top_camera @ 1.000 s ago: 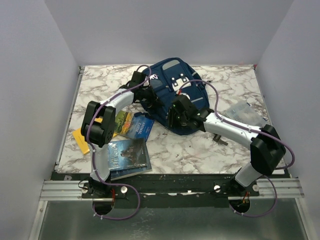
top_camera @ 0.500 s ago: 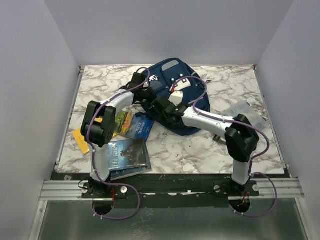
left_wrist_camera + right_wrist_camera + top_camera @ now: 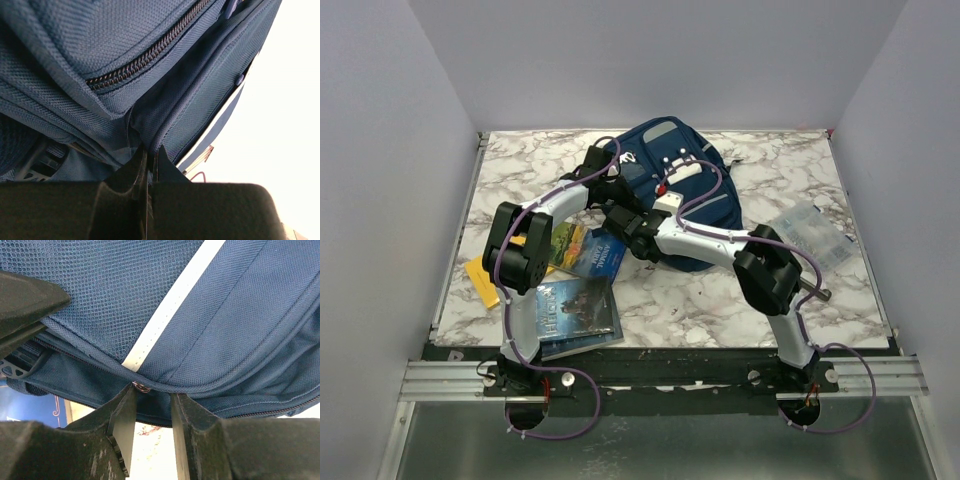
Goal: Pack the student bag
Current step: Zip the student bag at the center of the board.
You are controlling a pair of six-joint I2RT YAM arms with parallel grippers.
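Top external: student bag (image 3: 685, 185) lies flat at the far centre of the marble table (image 3: 520, 165), front buckle clips facing up. Left gripper (image 3: 611, 190) is at the bag's left edge. Right arm crosses over to the left, with the right gripper (image 3: 632, 226) at the bag's near-left edge, just in front of the left one. Left of the bag: a yellow book (image 3: 483, 277), a landscape-cover book (image 3: 567, 243), a blue book (image 3: 607, 254), and a dark-cover book (image 3: 575, 310) nearest the bases. A clear plastic case (image 3: 808, 232) sits to the right of the bag, apart from it.

Left wrist: left gripper (image 3: 149, 152) is clenched, tips pressed together on a fold of the bag's navy fabric (image 3: 165, 107). A closed zipper (image 3: 145, 55) runs diagonally above.

Right wrist: right gripper (image 3: 152, 396) has its fingers (image 3: 123, 415) parted with bare table showing between them. Tips sit right under the bag's lower seam, not clamped on it. A small metal ring (image 3: 142, 386) hangs from the seam at the left fingertip. A grey stripe (image 3: 170, 305) runs across the mesh panel. The left gripper's black body (image 3: 25, 302) is at upper left, and a corner of the blue book (image 3: 25, 410) is at lower left.
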